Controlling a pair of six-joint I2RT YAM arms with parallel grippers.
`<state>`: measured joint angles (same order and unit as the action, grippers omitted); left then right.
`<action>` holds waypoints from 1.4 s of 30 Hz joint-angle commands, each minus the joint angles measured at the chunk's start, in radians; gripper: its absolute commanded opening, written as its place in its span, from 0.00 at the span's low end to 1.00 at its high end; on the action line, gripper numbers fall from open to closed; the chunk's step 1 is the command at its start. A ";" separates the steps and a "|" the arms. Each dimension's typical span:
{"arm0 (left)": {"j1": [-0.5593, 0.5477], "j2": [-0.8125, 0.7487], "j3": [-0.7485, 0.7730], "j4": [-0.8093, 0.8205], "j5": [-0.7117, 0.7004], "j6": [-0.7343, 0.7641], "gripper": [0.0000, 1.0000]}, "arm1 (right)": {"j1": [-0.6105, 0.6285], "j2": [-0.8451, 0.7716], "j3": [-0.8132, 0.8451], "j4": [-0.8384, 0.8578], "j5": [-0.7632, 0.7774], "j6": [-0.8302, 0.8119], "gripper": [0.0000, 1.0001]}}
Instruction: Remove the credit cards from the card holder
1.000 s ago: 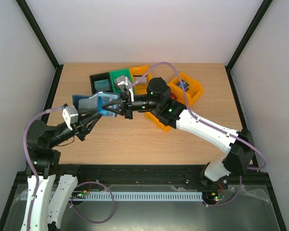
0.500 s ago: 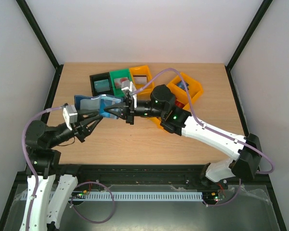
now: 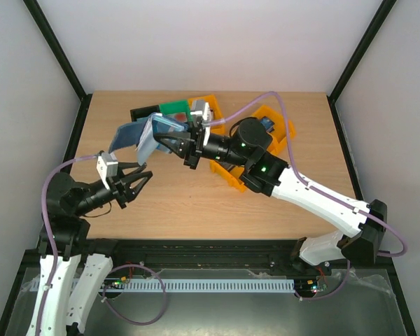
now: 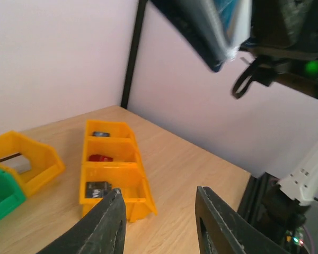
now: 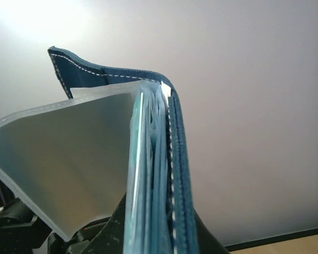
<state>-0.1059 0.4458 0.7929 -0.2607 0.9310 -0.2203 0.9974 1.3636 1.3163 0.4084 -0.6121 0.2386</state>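
While right gripper [image 3: 172, 141] pinches open card holder [image 3: 136, 134] aloft, left gripper [image 3: 141, 183] spread, apart from it

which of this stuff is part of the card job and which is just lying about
Job: card holder, credit cards in it, right gripper gripping it, open left gripper.
Lying about: green bin, black bin, orange bins.
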 commanded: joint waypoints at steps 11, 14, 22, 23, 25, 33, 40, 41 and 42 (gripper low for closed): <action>0.028 -0.116 -0.146 0.296 -0.256 -0.029 0.76 | 0.004 0.050 0.121 -0.198 0.142 0.168 0.02; 0.020 -0.085 -0.176 0.381 -0.246 -0.033 0.97 | 0.005 0.077 0.110 -0.185 0.150 0.229 0.02; -0.059 0.027 -0.172 0.554 -0.373 0.038 0.99 | 0.003 0.125 0.125 -0.224 0.100 0.265 0.02; -0.063 0.028 -0.174 0.574 -0.373 0.039 0.99 | 0.002 0.130 0.132 -0.249 0.100 0.257 0.02; -0.070 0.031 -0.177 0.599 -0.394 0.011 0.99 | 0.002 0.144 0.150 -0.286 0.081 0.245 0.02; -0.068 0.003 -0.146 0.503 -0.542 -0.112 0.66 | -0.026 0.147 0.187 -0.421 0.005 0.141 0.02; -0.051 -0.009 -0.096 0.373 -0.507 -0.165 0.61 | -0.063 0.142 0.251 -0.618 -0.082 -0.026 0.02; -0.049 -0.006 -0.094 0.357 -0.491 -0.179 0.61 | -0.063 0.144 0.260 -0.654 -0.097 -0.061 0.02; -0.048 -0.003 -0.093 0.342 -0.455 -0.190 0.62 | -0.063 0.148 0.276 -0.686 -0.109 -0.092 0.02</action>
<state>-0.1623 0.4454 0.6636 0.1516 0.4183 -0.3538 0.9394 1.5116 1.5196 -0.1234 -0.6323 0.2939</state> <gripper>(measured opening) 0.607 0.083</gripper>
